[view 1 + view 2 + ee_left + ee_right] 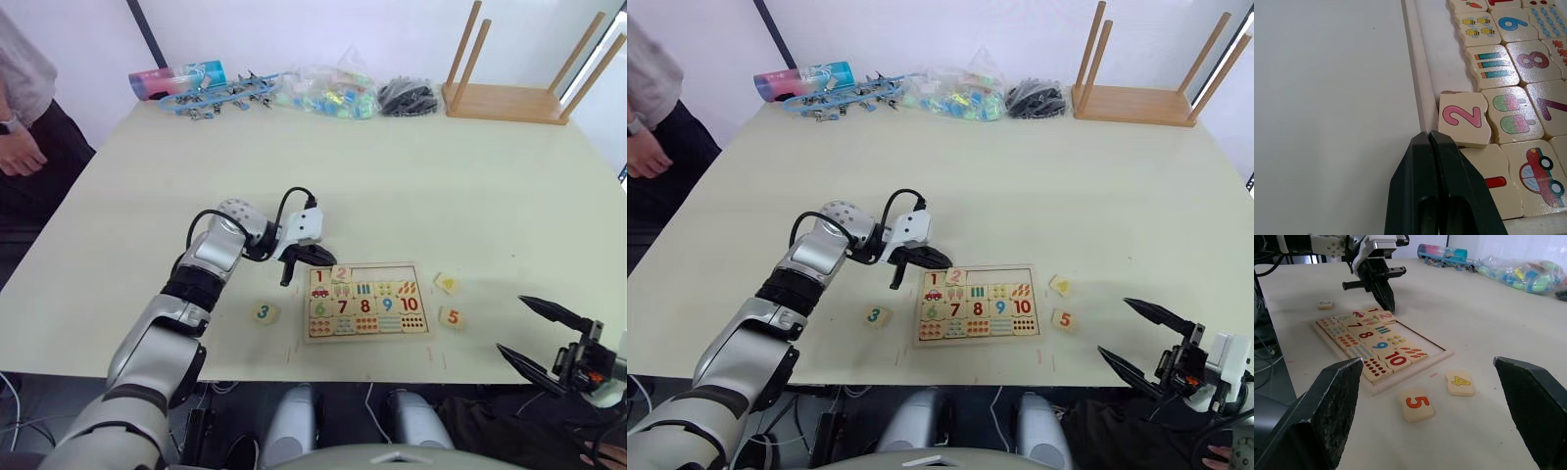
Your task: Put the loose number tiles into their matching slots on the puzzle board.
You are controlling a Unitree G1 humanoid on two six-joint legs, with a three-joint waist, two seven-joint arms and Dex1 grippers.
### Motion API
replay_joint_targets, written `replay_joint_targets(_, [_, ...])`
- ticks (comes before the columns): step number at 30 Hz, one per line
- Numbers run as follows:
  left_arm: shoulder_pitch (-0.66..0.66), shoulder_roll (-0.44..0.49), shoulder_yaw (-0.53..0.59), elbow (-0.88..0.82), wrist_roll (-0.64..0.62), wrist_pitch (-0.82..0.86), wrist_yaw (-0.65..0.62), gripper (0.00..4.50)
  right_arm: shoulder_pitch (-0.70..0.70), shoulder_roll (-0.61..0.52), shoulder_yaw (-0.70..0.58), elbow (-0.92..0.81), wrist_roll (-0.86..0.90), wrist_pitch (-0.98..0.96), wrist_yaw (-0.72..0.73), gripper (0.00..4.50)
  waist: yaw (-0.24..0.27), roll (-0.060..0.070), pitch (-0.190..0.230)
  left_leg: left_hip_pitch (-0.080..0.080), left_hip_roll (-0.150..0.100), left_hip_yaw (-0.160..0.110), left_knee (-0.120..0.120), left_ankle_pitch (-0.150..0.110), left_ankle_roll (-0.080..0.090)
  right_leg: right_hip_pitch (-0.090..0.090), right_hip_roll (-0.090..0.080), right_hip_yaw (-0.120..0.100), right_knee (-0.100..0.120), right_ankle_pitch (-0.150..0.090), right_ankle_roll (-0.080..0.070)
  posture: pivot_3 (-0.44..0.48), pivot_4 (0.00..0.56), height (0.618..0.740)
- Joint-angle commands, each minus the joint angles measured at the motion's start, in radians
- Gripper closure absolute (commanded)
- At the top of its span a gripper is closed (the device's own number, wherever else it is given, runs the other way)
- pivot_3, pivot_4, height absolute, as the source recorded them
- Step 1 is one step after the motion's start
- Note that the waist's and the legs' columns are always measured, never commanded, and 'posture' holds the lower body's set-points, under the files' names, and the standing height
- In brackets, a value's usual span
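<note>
Pale wooden puzzle board (364,301) lies near the table's (392,176) front edge; the left gripper (299,260) hangs at its far-left corner. Tile 3 (263,313) lies left of it; tiles 4 (447,284) and 5 (451,317) lie right.

Left wrist: fingertips pressed together beside tile 2 (1463,117), seemingly tilted on the rim.

Right wrist: right gripper (1437,406) spread wide near tile 5.

Upturned wooden stool (519,90), plastic bags of parts (328,93), standing person (24,98)

Pink 2 tile (1462,117) — pale wood
</note>
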Motion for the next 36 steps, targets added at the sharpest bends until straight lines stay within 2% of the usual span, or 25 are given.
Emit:
replay_joint_targets(1, [-0.001, 0.009, 0.029, -0.042, -0.022, -0.003, -0.007, 4.46, 0.005, -0.007, -0.015, -0.015, 0.005, -0.013, -0.004, 0.00, 0.000, 0.000, 0.000, 0.000, 0.000, 0.000, 0.000, 0.000, 0.000, 0.000, 0.000, 0.000, 0.000, 0.000, 0.000, 0.000, 0.150, 0.737])
replay_joint_targets(36, [-0.004, 0.009, 0.048, -0.042, -0.039, 0.014, 0.014, 4.46, 0.007, -0.006, -0.013, -0.018, 0.004, -0.013, -0.013, 0.00, 0.000, 0.000, 0.000, 0.000, 0.000, 0.000, 0.000, 0.000, 0.000, 0.000, 0.000, 0.000, 0.000, 0.000, 0.000, 0.000, 0.150, 0.737])
